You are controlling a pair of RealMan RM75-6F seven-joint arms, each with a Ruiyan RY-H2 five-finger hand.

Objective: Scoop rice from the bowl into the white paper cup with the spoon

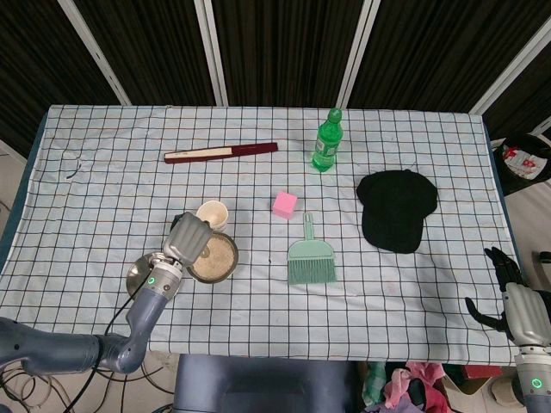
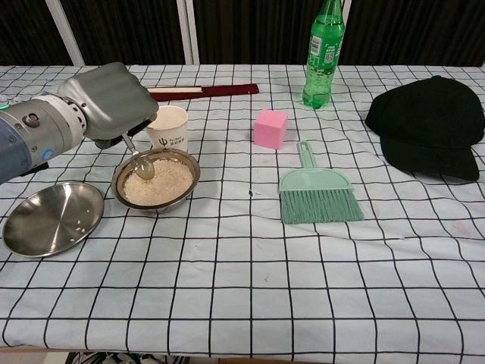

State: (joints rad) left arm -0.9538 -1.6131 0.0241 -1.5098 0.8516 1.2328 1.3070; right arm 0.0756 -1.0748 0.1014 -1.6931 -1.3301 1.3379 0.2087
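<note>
A metal bowl (image 2: pixel 191 168) of rice (image 2: pixel 161 185) stands on the checked cloth at the left, seen also in the head view as the bowl (image 1: pixel 225 268). Just behind it stands the white paper cup (image 2: pixel 168 126), the same cup (image 1: pixel 212 212) in the head view. My left hand (image 2: pixel 106 100) grips a metal spoon (image 2: pixel 139 163) whose bowl dips into the rice at the far-left side. In the head view this left hand (image 1: pixel 188 237) hovers over the bowl's left rim. My right hand (image 1: pixel 510 291) hangs off the table's right edge, fingers spread, holding nothing.
An empty steel plate (image 2: pixel 53 218) with a few rice grains lies left of the bowl. A pink cube (image 2: pixel 270 127), a green brush (image 2: pixel 318 195), a green bottle (image 2: pixel 324 53), a black cap (image 2: pixel 430 125) and a folded fan (image 2: pixel 204 91) lie further right and behind.
</note>
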